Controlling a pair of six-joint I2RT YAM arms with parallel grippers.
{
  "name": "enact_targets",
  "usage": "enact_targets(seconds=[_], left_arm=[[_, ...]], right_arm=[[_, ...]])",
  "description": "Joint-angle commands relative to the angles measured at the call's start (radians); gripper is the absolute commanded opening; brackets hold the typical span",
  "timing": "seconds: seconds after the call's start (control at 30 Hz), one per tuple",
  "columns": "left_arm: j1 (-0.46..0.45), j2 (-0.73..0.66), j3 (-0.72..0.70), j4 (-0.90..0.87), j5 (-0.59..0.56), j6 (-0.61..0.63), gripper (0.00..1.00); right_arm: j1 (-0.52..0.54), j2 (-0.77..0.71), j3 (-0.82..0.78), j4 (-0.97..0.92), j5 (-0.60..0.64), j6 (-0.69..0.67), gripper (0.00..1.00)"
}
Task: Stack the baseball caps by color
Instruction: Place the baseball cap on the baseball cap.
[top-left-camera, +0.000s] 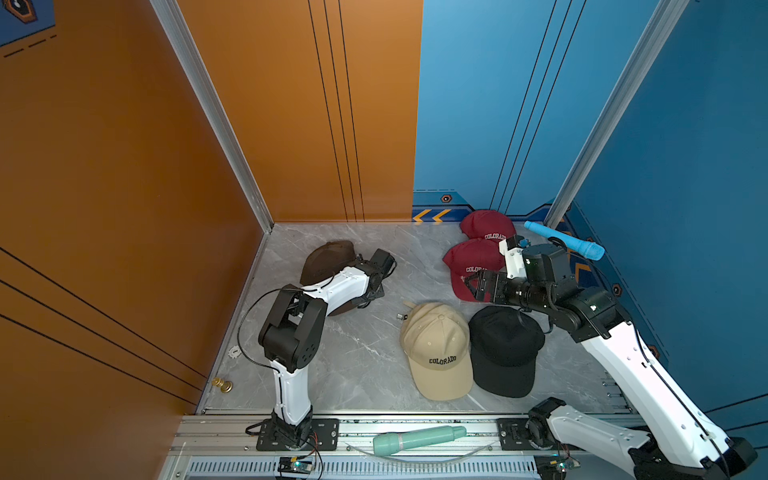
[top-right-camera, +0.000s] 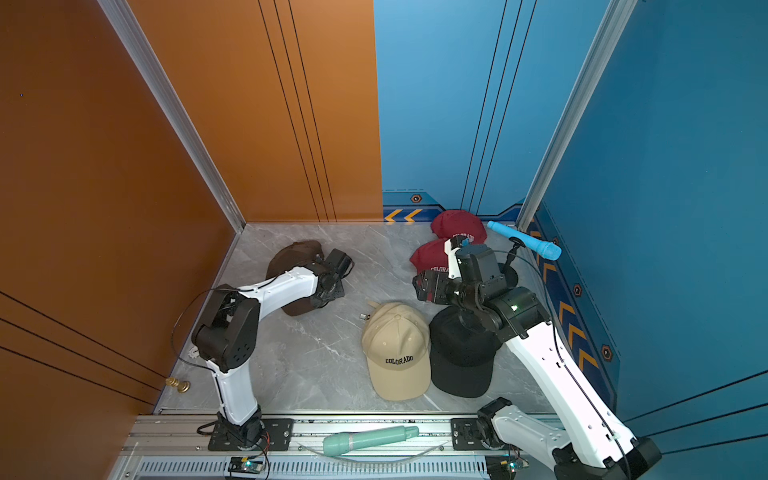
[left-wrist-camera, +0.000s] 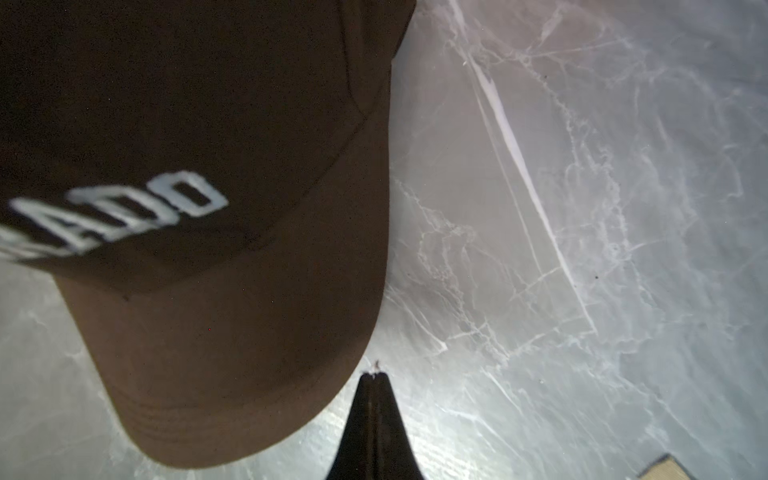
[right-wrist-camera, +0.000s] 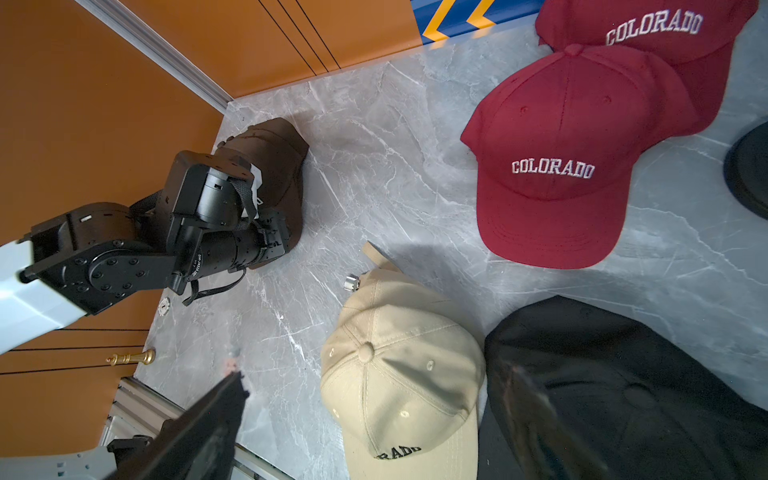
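Observation:
A dark brown baseball cap (top-left-camera: 326, 257) (top-right-camera: 293, 253) lies at the back left, partly hidden under my left arm. It fills the left half of the left wrist view, where the brown cap (left-wrist-camera: 208, 208) shows white lettering. My left gripper (left-wrist-camera: 376, 376) (top-left-camera: 363, 301) is shut and empty, its tips just off the brim edge. Two dark red COLORADO caps (top-left-camera: 469, 259) (right-wrist-camera: 557, 124) overlap at the back right. A beige cap (top-left-camera: 436, 345) (right-wrist-camera: 399, 386) and a black cap (top-left-camera: 505, 349) (right-wrist-camera: 623, 374) lie side by side in front. My right gripper (right-wrist-camera: 374, 374) (top-left-camera: 473, 282) hangs open above them, holding nothing.
A blue toy microphone (top-left-camera: 565, 241) leans at the back right corner. A green microphone (top-left-camera: 415, 438) lies on the front rail. A gold chess piece (top-left-camera: 222, 384) and a small white disc (top-left-camera: 235, 352) sit by the orange left wall. A black round base (right-wrist-camera: 748, 174) stands near the red caps.

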Motion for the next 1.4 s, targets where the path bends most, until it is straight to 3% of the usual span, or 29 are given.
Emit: enact_targets(seconds=[0.0,0.57,0.8,0.93,1.03,1.1,1.37], left_arm=[[0.028,0.012,-0.033,0.030,0.012,0.022,0.03],[0.140,-0.064,-0.175,0.092,0.028,0.063,0.02],[0.127,-0.124,-0.175,0.093,0.080,0.077,0.06],[0.068,-0.181,-0.134,0.055,0.093,0.074,0.30],[0.030,-0.236,-0.103,0.034,0.104,0.076,0.77],[0.017,-0.273,-0.090,0.027,0.121,0.074,0.96],[0.005,-0.428,-0.089,0.030,0.190,0.122,0.98]], right_arm=[[0.016,0.010,-0.005,0.017,0.032,0.020,1.00],[0.073,0.087,0.040,0.033,0.075,0.025,1.00],[0.076,0.124,0.066,0.032,0.096,0.005,1.00],[0.055,0.171,0.109,0.007,0.125,-0.013,1.00],[0.023,0.236,0.156,-0.016,0.143,-0.025,1.00],[0.003,0.290,0.189,-0.019,0.158,-0.034,1.00],[-0.082,0.607,0.356,0.022,0.239,-0.060,1.00]])
